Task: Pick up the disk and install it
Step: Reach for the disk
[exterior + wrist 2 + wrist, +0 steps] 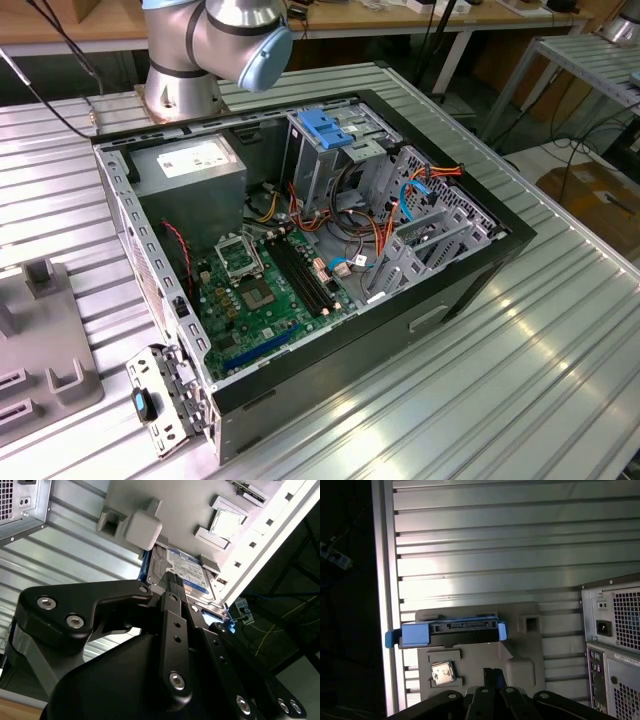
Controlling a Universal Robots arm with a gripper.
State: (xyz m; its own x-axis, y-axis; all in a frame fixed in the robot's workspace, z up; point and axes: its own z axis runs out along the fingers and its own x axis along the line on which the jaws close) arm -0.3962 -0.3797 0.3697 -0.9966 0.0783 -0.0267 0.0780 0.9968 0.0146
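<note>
The disk [450,630] is a silver-grey drive in a bright blue carrier, resting in a slot of a grey fixture plate [522,650] on the ribbed aluminium table. In the second wrist view the disk [189,570] lies just beyond the fingertips, its label face showing. My gripper [494,674] hovers above the fixture, apart from the disk, its black fingers pressed together with nothing between them. In the second wrist view the gripper [170,580] points toward the disk's near edge.
The open computer case [300,240] sits mid-table, with a drive cage [430,240] and a fixed blue bracket [325,125] inside. Its rear panel [615,645] stands near the fixture. A square chip [441,672] lies in the fixture. The table edge [382,580] runs close beside the disk.
</note>
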